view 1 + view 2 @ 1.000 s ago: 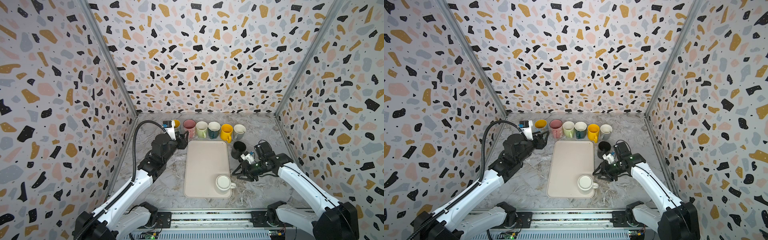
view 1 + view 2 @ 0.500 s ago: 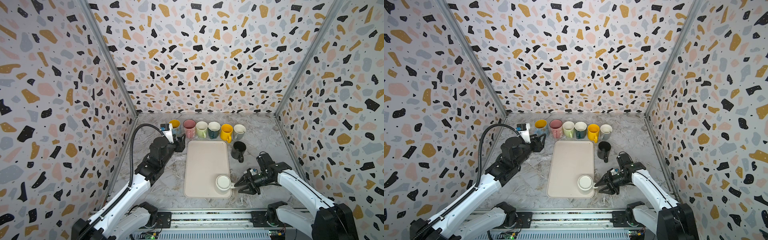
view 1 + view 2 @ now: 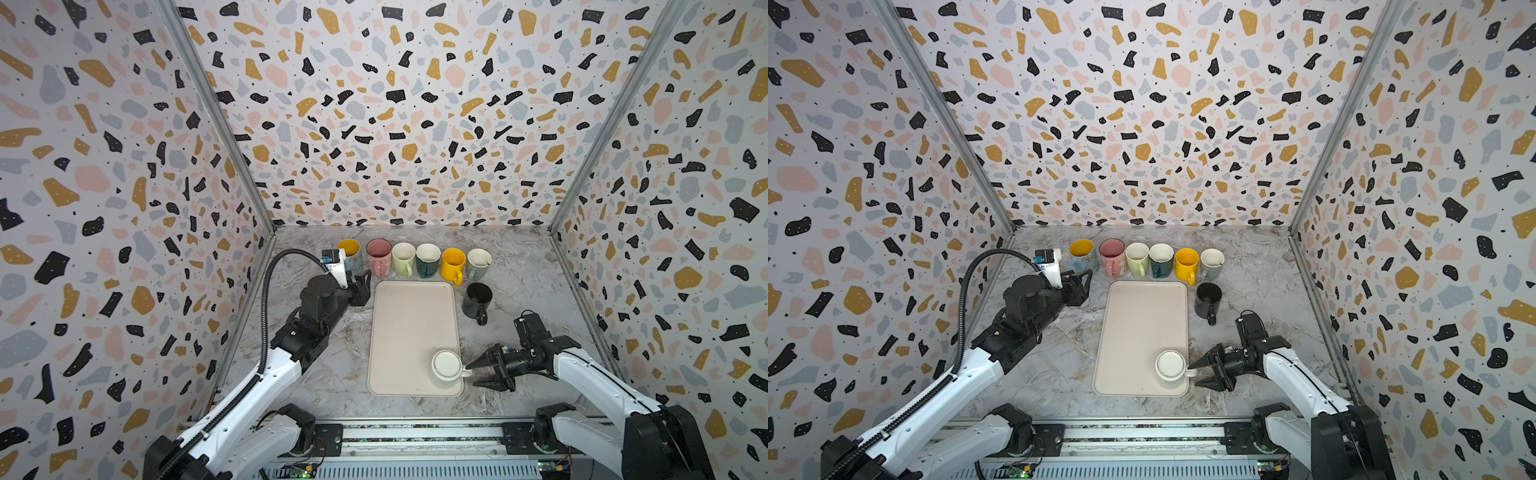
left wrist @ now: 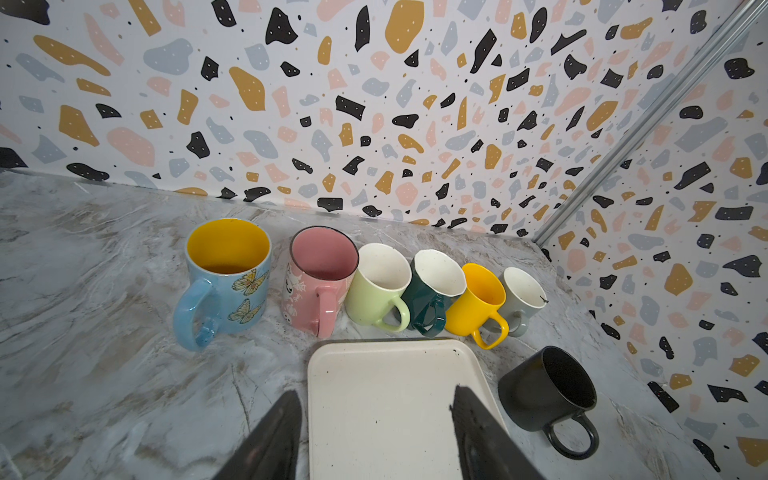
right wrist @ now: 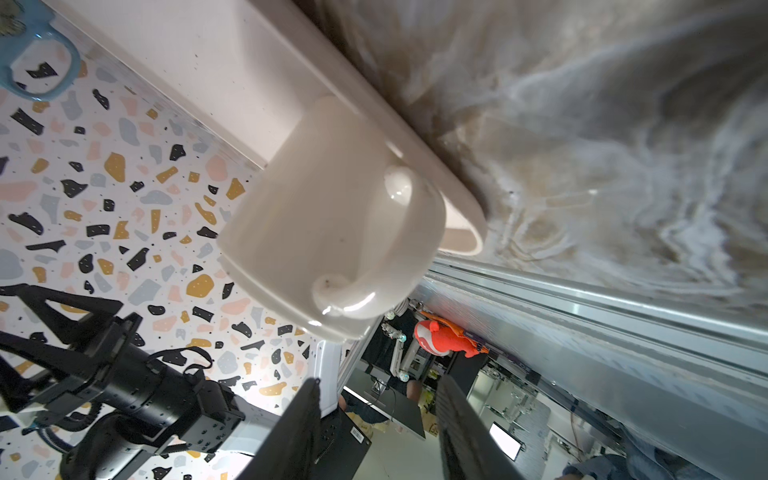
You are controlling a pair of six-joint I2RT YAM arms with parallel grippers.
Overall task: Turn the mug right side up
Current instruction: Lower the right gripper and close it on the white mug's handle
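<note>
Marble-look tabletop (image 3: 324, 374) inside terrazzo-print wall panels (image 3: 374, 124)
Cream ceramic mug (image 3: 446, 365) upside down on near right corner of beige rectangular tray (image 3: 411, 324); right gripper (image 3: 471, 376) parted at its handle, left gripper (image 4: 374, 392) parted, both empty

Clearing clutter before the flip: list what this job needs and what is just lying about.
Job:
- white mug, upside down on the tray
- right gripper, open at its handle

Lying about:
- blue mug, pink mug, green mug, dark green mug, yellow mug, grey mug, black mug, all upright
- left gripper, open, empty
</note>
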